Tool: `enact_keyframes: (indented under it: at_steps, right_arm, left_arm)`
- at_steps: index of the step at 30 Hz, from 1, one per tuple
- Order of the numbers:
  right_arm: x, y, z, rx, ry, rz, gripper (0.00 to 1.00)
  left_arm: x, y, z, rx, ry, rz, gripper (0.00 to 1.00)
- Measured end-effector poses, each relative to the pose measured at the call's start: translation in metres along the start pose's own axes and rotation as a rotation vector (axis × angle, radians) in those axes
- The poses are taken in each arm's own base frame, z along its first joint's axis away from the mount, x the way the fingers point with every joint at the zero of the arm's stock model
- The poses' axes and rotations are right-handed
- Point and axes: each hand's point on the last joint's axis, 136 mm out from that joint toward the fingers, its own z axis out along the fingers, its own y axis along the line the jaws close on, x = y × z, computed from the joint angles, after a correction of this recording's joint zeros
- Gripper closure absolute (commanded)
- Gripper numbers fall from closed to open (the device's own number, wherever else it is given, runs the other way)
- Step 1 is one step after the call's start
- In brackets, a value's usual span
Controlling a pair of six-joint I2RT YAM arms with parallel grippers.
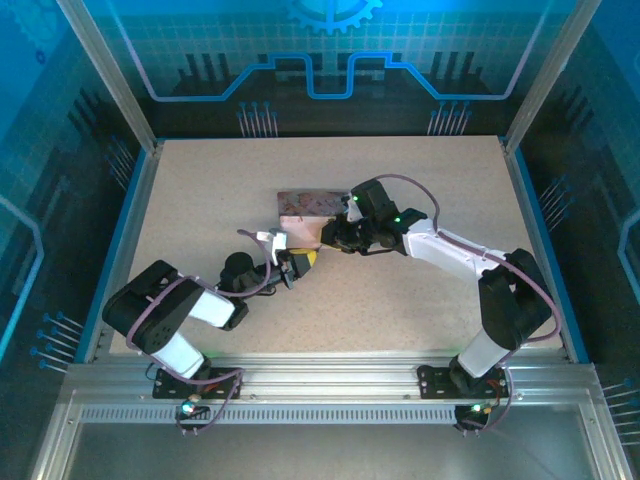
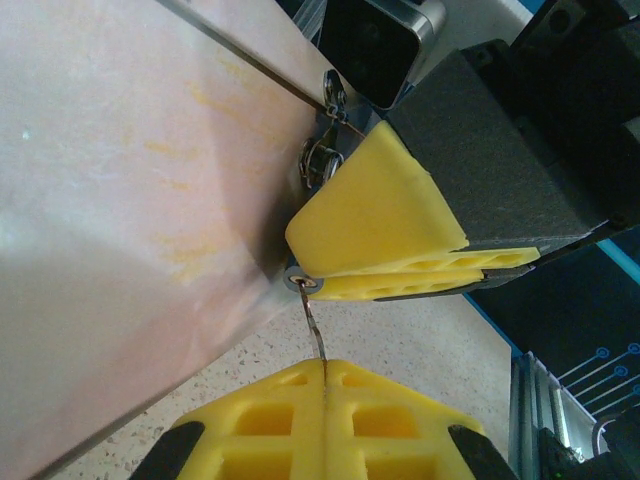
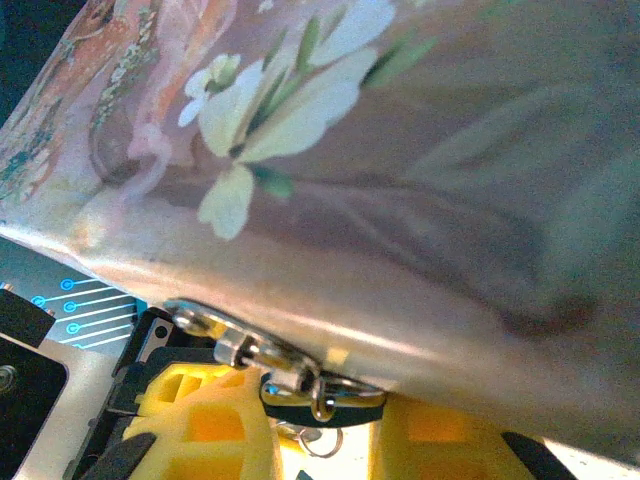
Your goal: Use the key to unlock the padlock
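The key (image 2: pixel 314 335) is pinched between the closed yellow fingers of the left gripper (image 2: pixel 322 375), and its tip is met at 12 o'clock by the padlock (image 2: pixel 302 285). The padlock is largely hidden, being clamped between the fingers of the right gripper (image 2: pixel 298 270). It is held at the 6 o'clock edge of the flower-printed tin (image 1: pixel 300 205), just below the tin's hasp (image 2: pixel 318 155).
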Motion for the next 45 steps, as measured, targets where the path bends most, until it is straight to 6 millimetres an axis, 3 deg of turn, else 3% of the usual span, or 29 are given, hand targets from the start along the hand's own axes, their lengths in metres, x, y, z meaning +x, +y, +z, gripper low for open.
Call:
enact_keyframes:
  at_steps: [22,27,31,37,40,45]
  right_arm:
    - [0.000,-0.005,-0.002,0.027,-0.009,-0.008,1.00]
    - [-0.004,-0.029,0.003,0.120,-0.059,-0.046,1.00]
    - [-0.002,-0.057,0.019,0.224,-0.090,-0.085,1.00]
    - [0.010,-0.079,0.045,0.314,-0.078,-0.139,0.49]
    - [0.012,-0.078,0.046,0.304,-0.086,-0.163,0.41]
    - [0.019,-0.065,0.029,0.233,-0.109,-0.217,0.43]
  left_arm:
    - [0.006,0.006,-0.002,-0.024,0.008,-0.002,1.00]
    - [0.029,0.017,-0.018,-0.078,0.049,-0.013,1.00]
    - [0.047,0.025,-0.030,-0.116,0.085,-0.029,1.00]
    - [0.054,0.030,-0.037,-0.141,0.098,-0.014,1.00]
    - [0.051,0.027,-0.037,-0.132,0.090,-0.007,1.00]
    - [0.035,0.016,-0.039,-0.075,0.058,0.008,1.00]
